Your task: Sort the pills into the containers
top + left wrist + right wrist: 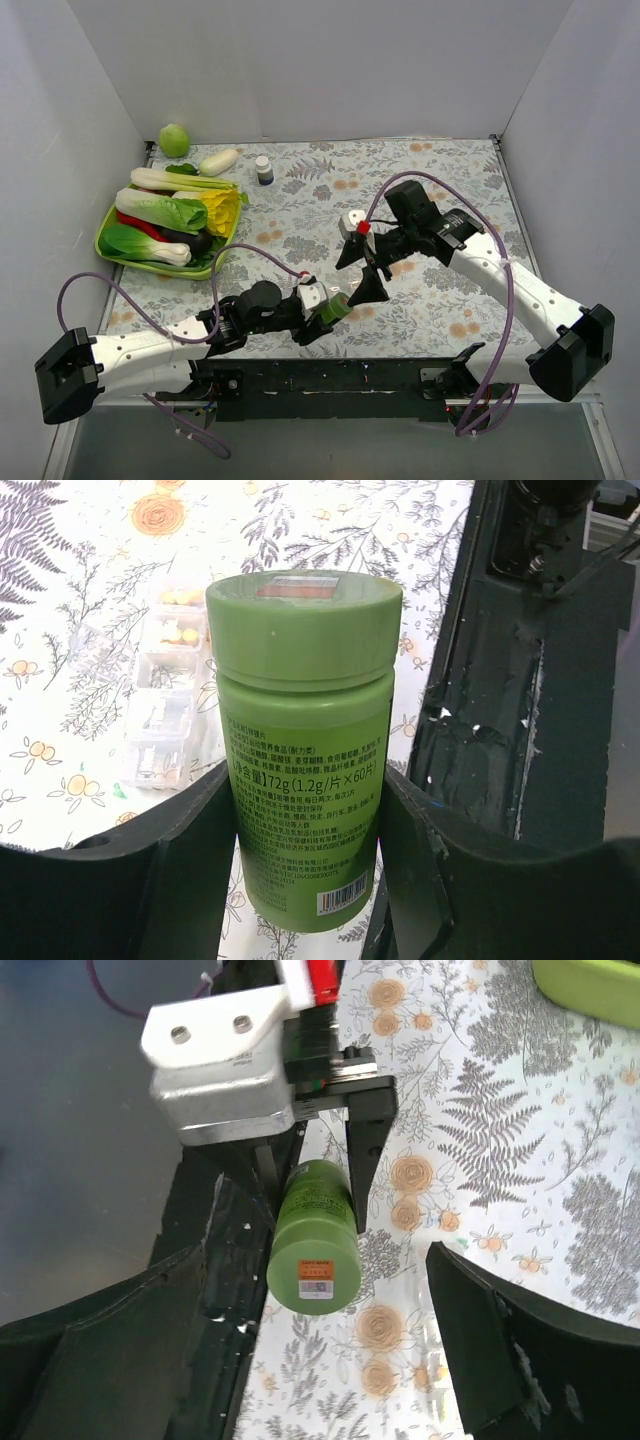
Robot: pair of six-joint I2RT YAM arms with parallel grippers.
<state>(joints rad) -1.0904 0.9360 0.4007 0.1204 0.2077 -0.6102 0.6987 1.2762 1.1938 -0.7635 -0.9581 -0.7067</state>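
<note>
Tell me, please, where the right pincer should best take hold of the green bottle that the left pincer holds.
Grip the cap across its round side wall, coming straight along the bottle's axis from the cap end. The left pincer clamps the body of the green bottle, so only the cap is free, and it faces the open right pincer.

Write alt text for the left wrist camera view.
The left gripper holds a capped green bottle between its black fingers. Behind it to the left, the clear containers, some with yellowish pills inside, lie on a floral tablecloth.
</note>
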